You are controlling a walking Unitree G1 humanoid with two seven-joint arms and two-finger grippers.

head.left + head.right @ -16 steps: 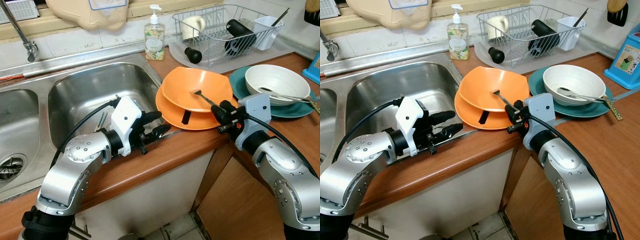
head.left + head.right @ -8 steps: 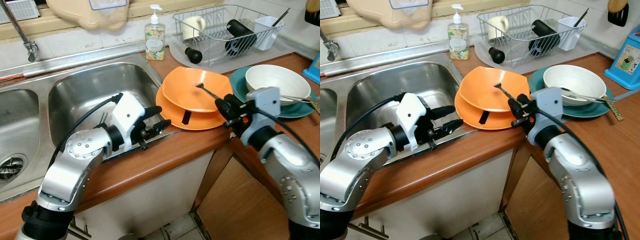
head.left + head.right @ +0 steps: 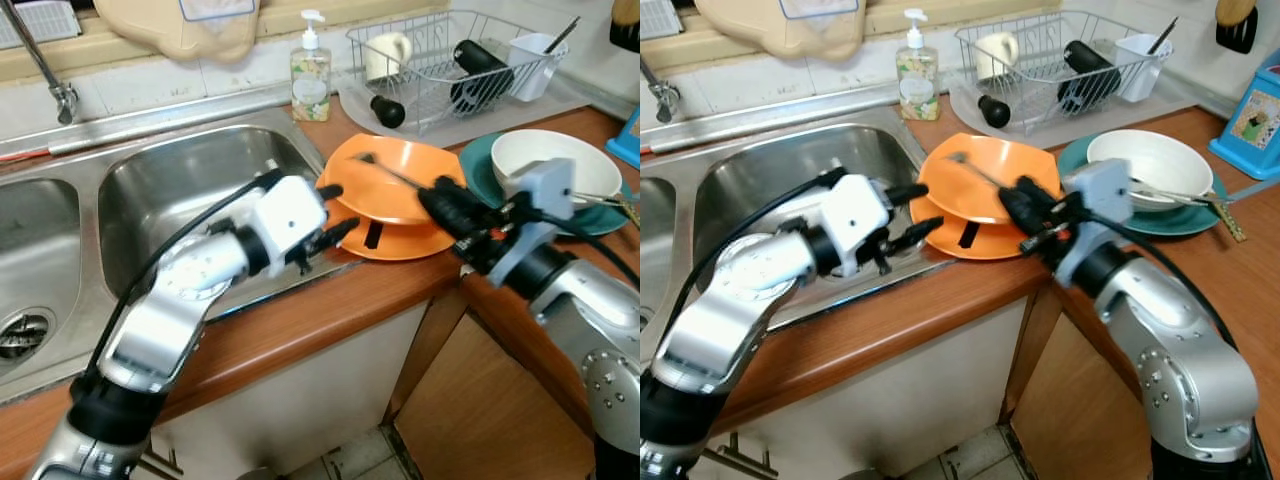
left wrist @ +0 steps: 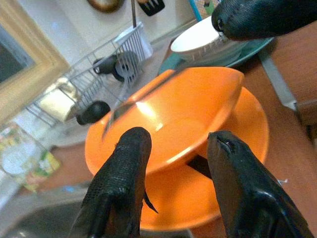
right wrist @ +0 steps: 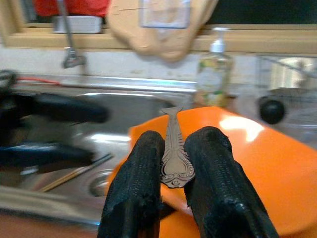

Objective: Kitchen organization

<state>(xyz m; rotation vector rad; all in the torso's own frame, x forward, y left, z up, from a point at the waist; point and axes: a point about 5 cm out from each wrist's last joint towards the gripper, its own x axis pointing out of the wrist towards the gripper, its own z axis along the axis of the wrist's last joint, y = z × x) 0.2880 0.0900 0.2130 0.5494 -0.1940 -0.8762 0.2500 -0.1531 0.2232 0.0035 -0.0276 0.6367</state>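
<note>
R gripper [image 3: 432, 196] is clamped on a fork [image 5: 174, 148] by its handle — utensil pinched between the two black fingers [image 5: 136, 198], its far end sticking out over the orange bowl [image 3: 400, 178]. Bowl sits nested on an orange plate [image 3: 410, 243] at the counter [image 3: 330, 320] edge, just beside the sink [image 3: 180, 180]. L gripper [image 3: 332, 212] hovers at the plate's sink-side rim, fingers [image 4: 121, 188] spread apart w/ nothing between them, plate edge right ahead. Behind: soap bottle [image 3: 309, 70] by the wall, dish rack [image 3: 450, 60] w/ a mug and dark items. A white bowl [image 3: 555, 165] on a teal plate [image 3: 480, 170] sits to the robot's right of the orange pair, cutlery lying across it.
</note>
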